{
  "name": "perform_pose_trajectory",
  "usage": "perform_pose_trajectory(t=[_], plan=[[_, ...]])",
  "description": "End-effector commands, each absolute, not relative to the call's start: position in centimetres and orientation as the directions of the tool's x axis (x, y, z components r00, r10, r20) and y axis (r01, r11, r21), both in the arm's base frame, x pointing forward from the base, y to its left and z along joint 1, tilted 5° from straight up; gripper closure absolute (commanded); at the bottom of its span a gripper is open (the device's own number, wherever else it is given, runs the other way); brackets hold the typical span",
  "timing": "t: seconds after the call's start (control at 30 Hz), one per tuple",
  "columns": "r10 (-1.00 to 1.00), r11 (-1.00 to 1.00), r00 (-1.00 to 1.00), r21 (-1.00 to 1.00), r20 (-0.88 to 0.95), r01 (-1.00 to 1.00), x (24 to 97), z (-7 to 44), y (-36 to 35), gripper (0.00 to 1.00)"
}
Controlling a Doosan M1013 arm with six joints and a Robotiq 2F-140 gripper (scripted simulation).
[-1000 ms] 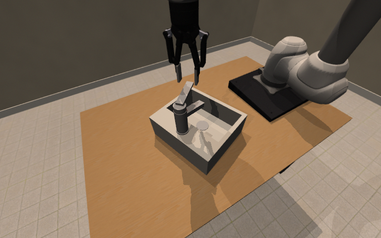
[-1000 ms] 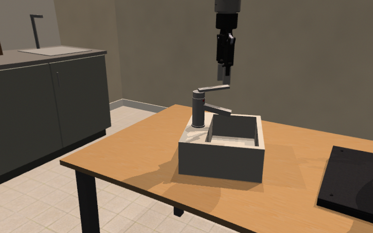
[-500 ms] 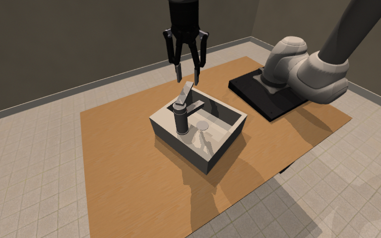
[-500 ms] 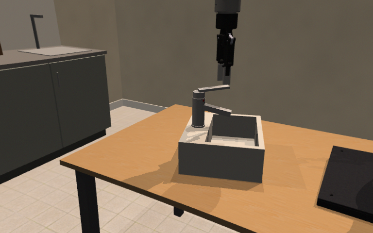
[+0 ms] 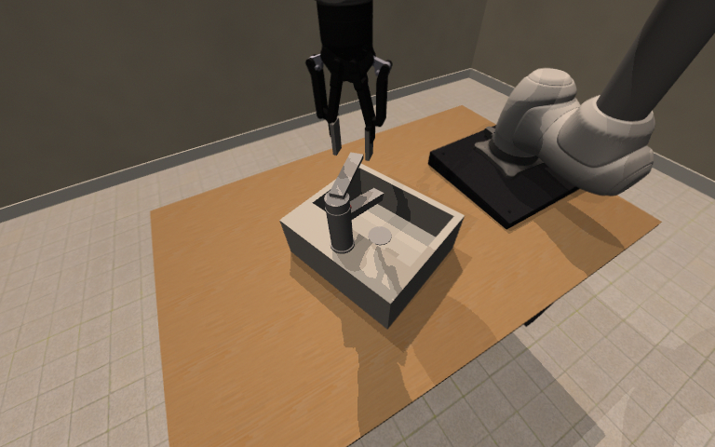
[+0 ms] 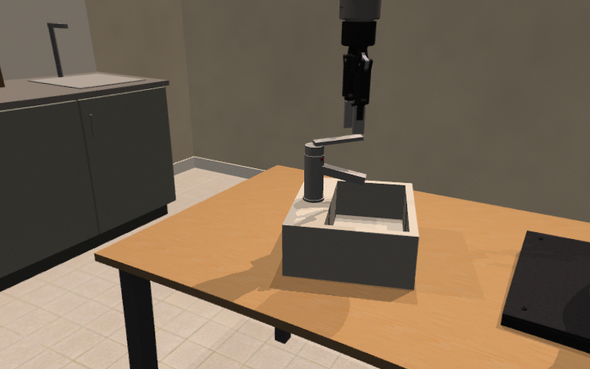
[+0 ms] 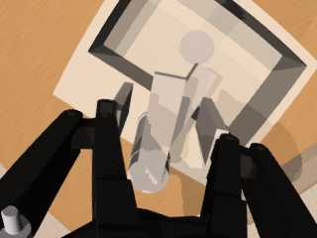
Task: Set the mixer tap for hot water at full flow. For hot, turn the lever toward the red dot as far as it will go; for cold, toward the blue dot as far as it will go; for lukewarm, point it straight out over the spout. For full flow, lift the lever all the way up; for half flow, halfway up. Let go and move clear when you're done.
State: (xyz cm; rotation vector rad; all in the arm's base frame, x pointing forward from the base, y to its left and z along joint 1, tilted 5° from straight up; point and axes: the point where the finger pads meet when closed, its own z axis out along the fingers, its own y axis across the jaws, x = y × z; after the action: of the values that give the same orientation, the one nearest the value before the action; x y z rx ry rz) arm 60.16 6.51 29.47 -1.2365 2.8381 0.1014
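Observation:
A dark mixer tap (image 5: 339, 223) (image 6: 313, 174) stands at the middle of one side of a square basin (image 5: 416, 274) (image 6: 348, 256) (image 7: 86, 79). Its flat lever (image 5: 347, 173) (image 6: 338, 140) (image 7: 168, 113) lies almost level and points roughly out over the spout (image 5: 369, 200) (image 6: 346, 173). A red dot (image 6: 321, 159) shows on the tap body in the exterior view; I see no blue dot. My gripper (image 5: 351, 147) (image 6: 353, 127) (image 7: 164, 105) hangs pointing down just above the lever's free end. Its fingers are partly apart, one on each side of the lever's line, with nothing between them.
The basin sits mid-table on a wooden table (image 5: 236, 316) (image 6: 217, 243), with a round drain (image 5: 379, 236) (image 7: 196, 47) in its bowl. The arm's base (image 5: 553, 126) stands on a black plate (image 5: 474, 169) (image 6: 548, 278) at the right. A dark cabinet (image 6: 64, 152) stands off to the left.

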Motion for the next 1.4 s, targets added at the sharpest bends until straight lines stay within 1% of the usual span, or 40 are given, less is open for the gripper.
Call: perform_pose_trajectory(t=[0.0, 0.7, 1.37], plan=[[-0.73, 0.679, -0.68, 0.042, -0.067, -0.733, 60.2, 29.5, 6.5, 0.61], [-0.73, 0.679, -0.68, 0.042, -0.067, -0.733, 60.2, 29.3, 6.5, 0.61], [-0.73, 0.679, -0.68, 0.042, -0.067, -0.733, 60.2, 27.2, 6.7, 0.61]])
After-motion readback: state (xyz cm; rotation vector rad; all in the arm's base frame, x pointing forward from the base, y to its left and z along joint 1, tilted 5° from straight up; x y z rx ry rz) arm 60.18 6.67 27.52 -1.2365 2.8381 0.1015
